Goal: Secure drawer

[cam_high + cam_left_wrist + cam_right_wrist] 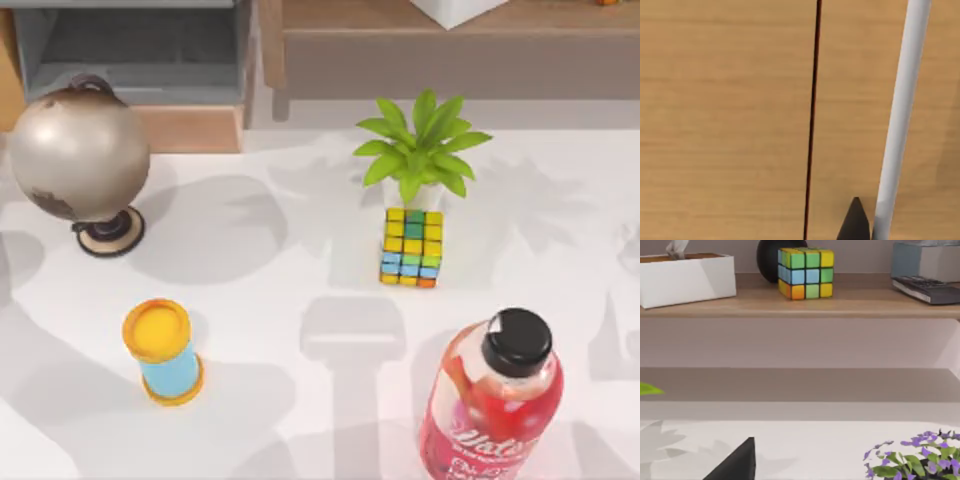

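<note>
The drawer [130, 60] stands open behind the globe [78, 150].

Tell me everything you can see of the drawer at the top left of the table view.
The drawer sits at the far left edge of the table in the top view. It is a wide box with grey inner walls and floor, and a light tan, wood-looking front panel facing the table. It stands pulled out, its inside open to view and apparently empty. The globe overlaps its front left corner in the picture; whether they touch cannot be told.
</note>
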